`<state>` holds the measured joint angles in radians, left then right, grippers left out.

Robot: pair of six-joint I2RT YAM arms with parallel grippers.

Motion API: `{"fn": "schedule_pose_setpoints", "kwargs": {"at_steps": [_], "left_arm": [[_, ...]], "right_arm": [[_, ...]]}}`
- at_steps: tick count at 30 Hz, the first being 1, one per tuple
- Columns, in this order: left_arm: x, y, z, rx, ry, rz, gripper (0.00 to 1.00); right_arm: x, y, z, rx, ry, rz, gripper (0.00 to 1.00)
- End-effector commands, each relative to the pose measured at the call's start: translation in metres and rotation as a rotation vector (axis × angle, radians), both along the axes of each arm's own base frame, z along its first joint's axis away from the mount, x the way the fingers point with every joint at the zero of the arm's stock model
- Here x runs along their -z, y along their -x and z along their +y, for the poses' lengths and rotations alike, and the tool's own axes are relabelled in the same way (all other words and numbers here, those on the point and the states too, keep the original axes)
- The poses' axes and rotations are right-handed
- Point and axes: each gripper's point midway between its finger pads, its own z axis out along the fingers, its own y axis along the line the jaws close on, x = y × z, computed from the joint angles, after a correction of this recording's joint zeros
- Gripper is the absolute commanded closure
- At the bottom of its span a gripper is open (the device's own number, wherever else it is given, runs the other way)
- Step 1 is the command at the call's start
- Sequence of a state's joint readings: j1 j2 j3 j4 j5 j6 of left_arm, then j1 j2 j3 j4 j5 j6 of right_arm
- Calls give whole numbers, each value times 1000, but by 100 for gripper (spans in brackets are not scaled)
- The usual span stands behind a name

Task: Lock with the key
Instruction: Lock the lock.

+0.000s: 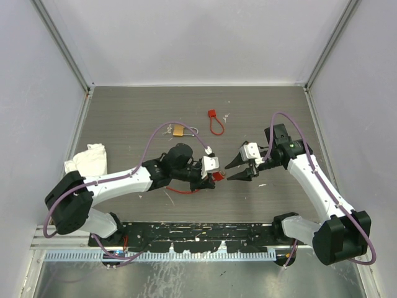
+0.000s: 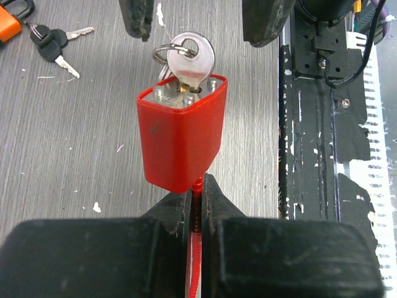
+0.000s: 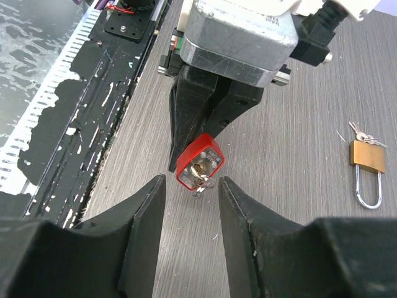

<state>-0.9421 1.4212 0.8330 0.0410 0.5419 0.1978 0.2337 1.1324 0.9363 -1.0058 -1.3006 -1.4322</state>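
Observation:
A red padlock (image 2: 180, 139) is held up by its red cable (image 2: 196, 248), which my left gripper (image 2: 197, 186) is shut on. A silver key with a ring (image 2: 189, 59) sits in its keyhole. The lock also shows in the top view (image 1: 218, 176) and the right wrist view (image 3: 200, 162). My right gripper (image 3: 192, 183) is open, its fingers (image 2: 139, 18) either side of the silver key without touching it. A bunch of small dark-headed keys (image 2: 53, 45) lies on the table beside an orange lock (image 2: 9, 25).
A brass padlock (image 3: 367, 155) with its own small keys lies on the table, also in the top view (image 1: 178, 130). A second red cable lock (image 1: 214, 121) lies farther back. A white cloth (image 1: 87, 158) lies at the left. The black base rail (image 2: 329, 155) runs along the near edge.

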Motion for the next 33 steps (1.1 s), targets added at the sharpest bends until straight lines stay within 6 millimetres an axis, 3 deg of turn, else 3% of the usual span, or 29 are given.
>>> {"fn": "schedule_pose_setpoints", "kwargs": {"at_steps": [1,16,24,33], "left_arm": [[-28,-3,-15,37,88,-28,100],[-31,-4,-18,38,96,-20,100],[-29,-6,-15,18,86,-27,100],[-29,-11,-12,-17,83,-48,100]], "right_arm": [[-8,0,3,-11,-28,-26,55],[-5,-1,6,-5,-18,-10,73],[-6,-3,6,6,-9,9,94],[-6,-7,7,21,-7,33,95]]}}
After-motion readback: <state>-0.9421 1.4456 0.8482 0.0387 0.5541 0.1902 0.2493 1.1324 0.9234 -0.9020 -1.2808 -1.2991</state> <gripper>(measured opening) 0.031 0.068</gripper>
